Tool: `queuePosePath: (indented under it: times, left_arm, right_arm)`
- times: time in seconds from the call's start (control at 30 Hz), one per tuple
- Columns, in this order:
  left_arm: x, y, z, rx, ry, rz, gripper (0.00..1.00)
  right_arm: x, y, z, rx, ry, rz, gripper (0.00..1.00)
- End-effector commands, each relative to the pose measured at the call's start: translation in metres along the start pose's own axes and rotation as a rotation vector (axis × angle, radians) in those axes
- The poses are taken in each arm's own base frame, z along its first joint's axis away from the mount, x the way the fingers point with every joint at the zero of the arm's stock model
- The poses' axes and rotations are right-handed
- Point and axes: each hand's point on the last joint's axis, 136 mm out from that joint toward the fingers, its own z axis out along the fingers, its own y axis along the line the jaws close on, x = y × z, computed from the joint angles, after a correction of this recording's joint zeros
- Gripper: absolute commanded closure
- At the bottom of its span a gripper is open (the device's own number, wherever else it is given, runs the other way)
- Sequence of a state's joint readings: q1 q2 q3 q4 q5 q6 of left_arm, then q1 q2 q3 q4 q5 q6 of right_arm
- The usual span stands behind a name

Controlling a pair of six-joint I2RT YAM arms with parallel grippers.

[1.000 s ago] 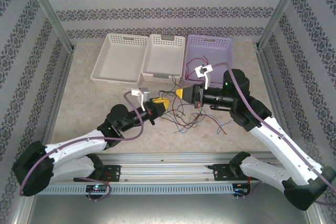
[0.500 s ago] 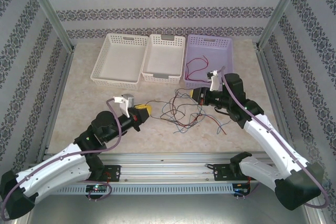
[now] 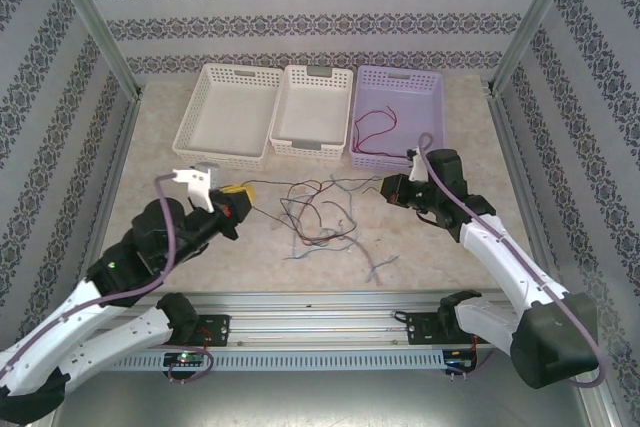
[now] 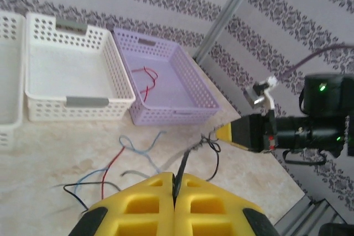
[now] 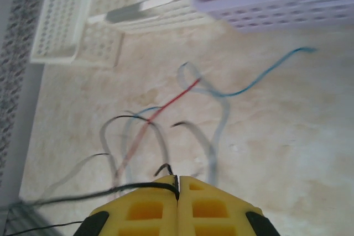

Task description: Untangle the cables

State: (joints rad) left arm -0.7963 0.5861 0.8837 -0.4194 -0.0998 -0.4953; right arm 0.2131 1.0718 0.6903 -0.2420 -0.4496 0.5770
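The cables [image 3: 318, 215] lie as a loose tangle of red, blue-teal and black-grey wires on the table between the two grippers. My left gripper [image 3: 243, 194] is shut on a black cable [image 4: 188, 164] that runs from its yellow fingertips toward the right gripper [image 4: 225, 132]. My right gripper [image 3: 388, 187] is shut on a black cable [image 5: 116, 189] that leaves its tips to the left. Ahead of the right gripper lie a red wire [image 5: 160, 111] and a blue wire [image 5: 260, 75]. One red cable [image 3: 372, 132] lies in the lilac basket [image 3: 432, 87].
Two white baskets [image 3: 228, 152] [image 3: 310, 147] stand left of the lilac one along the back. A pale loose wire [image 3: 376, 267] lies near the front rail. Metal frame posts and patterned walls close in both sides.
The two grippers have drawn apart, the left one leftward and up, the right one rightward. The tangle has been stretched wider across the table.
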Motion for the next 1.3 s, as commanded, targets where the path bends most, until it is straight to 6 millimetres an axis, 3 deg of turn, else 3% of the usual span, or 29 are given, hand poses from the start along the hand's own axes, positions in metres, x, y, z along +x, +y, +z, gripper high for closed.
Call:
queuePosePath:
  times: [0.0, 0.33, 0.43, 0.57, 0.67, 0.73, 0.9, 1.13, 1.27]
  left_arm:
    - [-0.01, 0.019, -0.024, -0.119, 0.024, 0.092, 1.0]
    - [-0.05, 0.025, -0.048, -0.243, 0.016, 0.241, 1.0]
    - [-0.068, 0.024, -0.049, -0.281, -0.01, 0.294, 1.0]
    - [-0.088, 0.016, -0.04, -0.299, -0.021, 0.354, 1.0]
    - [-0.099, 0.007, -0.024, -0.296, -0.022, 0.385, 1.0]
    - [-0.103, 0.0, -0.011, -0.285, -0.012, 0.398, 1.0]
    - [-0.111, -0.009, 0.019, -0.267, -0.009, 0.404, 1.0]
    - [-0.125, 0.003, 0.057, -0.265, -0.008, 0.349, 1.0]
    - [-0.134, 0.016, 0.074, -0.255, -0.016, 0.284, 1.0]
  right_arm:
    - [-0.014, -0.023, -0.009, 0.035, -0.086, 0.061, 1.0]
    - [-0.024, -0.092, -0.032, 0.173, -0.229, 0.284, 1.0]
    - [-0.024, -0.105, -0.042, 0.204, -0.283, 0.328, 1.0]
    - [-0.029, -0.103, -0.054, 0.209, -0.333, 0.315, 1.0]
    - [-0.034, -0.081, -0.056, 0.102, -0.348, 0.27, 1.0]
    - [-0.033, -0.053, -0.048, -0.025, -0.305, 0.213, 1.0]
    - [0.008, 0.022, -0.016, -0.206, -0.092, -0.056, 1.0]
    - [0.073, 0.088, 0.009, -0.336, 0.037, -0.37, 0.61]
    - [0.111, 0.121, 0.019, -0.433, 0.073, -0.52, 0.48]
